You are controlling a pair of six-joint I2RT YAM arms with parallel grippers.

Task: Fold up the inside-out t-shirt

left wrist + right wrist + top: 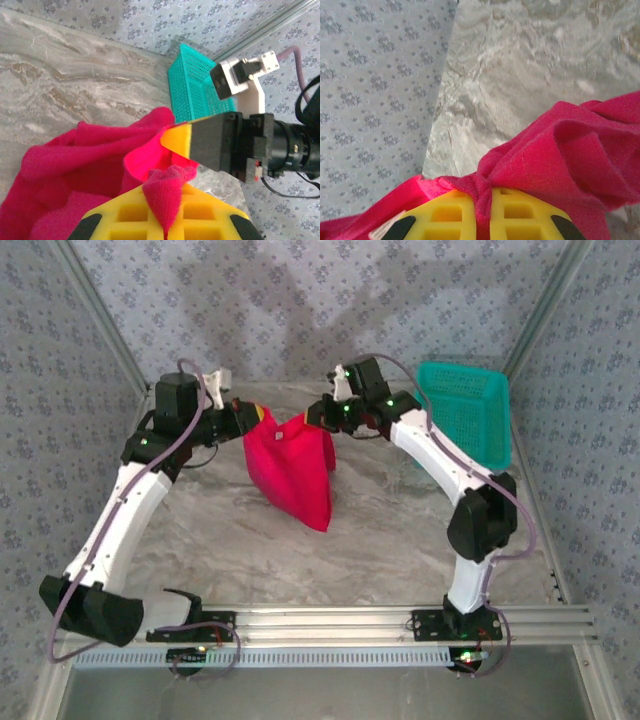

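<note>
The bright red t-shirt (292, 468) hangs in the air over the back middle of the table, held up at its top edge from both sides. My left gripper (262, 417) is shut on the shirt's upper left corner; in the left wrist view a pinch of red cloth (167, 197) is squeezed between the yellow fingers (125, 215). My right gripper (312, 420) is shut on the upper right corner; red cloth (555, 150) bunches between its yellow fingers (520, 215). A small white tag (279, 436) shows near the shirt's top. The two grippers are close together.
A teal mesh basket (464, 415) stands tilted at the back right, against the wall. The marbled table top (250, 540) lies under the hanging shirt. Patterned walls close in the back and both sides.
</note>
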